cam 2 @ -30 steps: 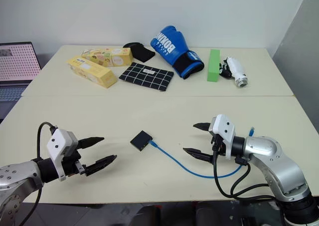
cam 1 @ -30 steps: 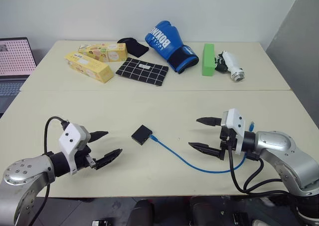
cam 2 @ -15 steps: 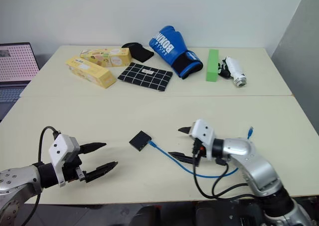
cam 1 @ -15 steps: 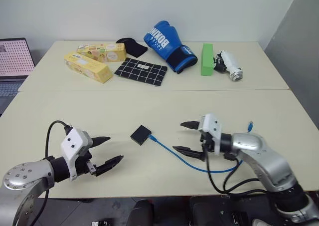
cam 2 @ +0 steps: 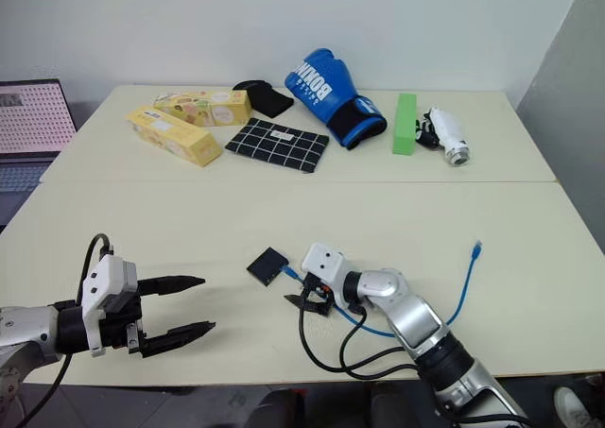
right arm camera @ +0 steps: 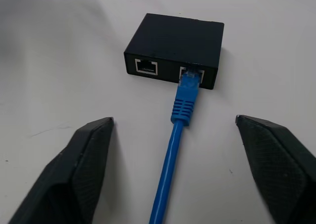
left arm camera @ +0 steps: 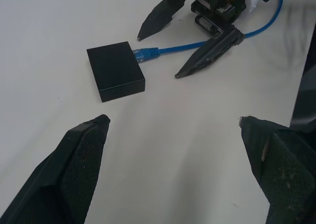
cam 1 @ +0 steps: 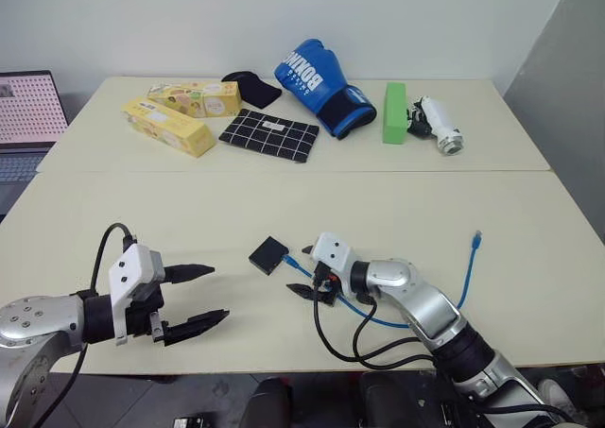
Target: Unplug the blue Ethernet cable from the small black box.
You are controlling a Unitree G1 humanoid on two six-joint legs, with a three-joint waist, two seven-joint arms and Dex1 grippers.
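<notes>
Right pincer (cam 1: pixel 307 279) spread wide astride the limp, light cable (right arm camera: pixel 174 150), plugged into the easily dragged box (right arm camera: pixel 174 48) just ahead; stiff plug boot judged best grip; left pincer (cam 1: pixel 200 297) wide, empty.

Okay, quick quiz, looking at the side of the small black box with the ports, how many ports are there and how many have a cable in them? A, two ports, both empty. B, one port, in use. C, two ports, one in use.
C: the small black box shows two ports side by side, with the blue Ethernet cable plugged into one and the other empty.
</notes>
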